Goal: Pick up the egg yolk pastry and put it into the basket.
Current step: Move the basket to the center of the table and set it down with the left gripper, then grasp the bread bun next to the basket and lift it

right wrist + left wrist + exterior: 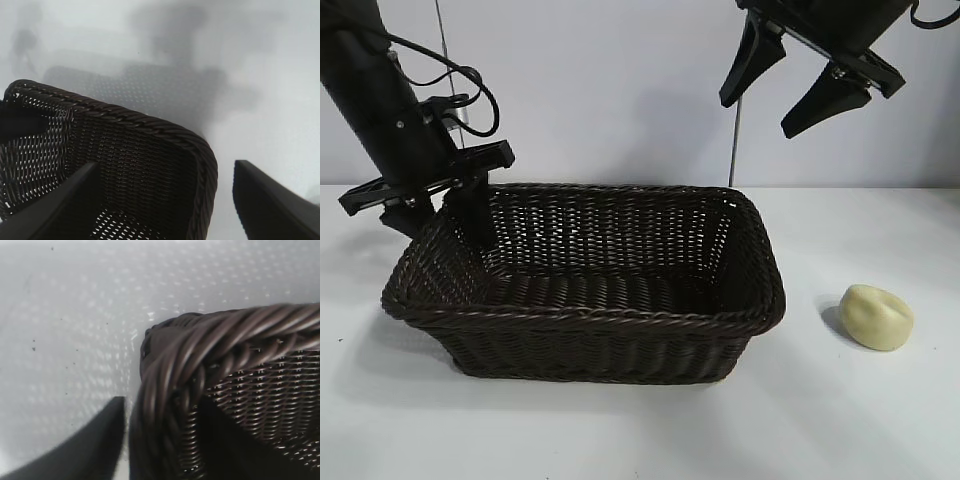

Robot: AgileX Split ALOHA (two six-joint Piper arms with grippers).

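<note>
Pastry outside the basket, both pincers off it

The left pincer (445, 205) straddles the far left corner of the basket (590, 322), one finger inside the rim and one outside (whether it grips the weave or stands slack I cannot tell); lifting from there could drag or tip the basket. The right pincer (800, 85) hangs high above the basket's right end, spread and empty. The egg yolk pastry (877, 317) lies on the tabletop (880, 420), near the basket's right side; a skewed pinch could roll the smooth dome away.
</note>
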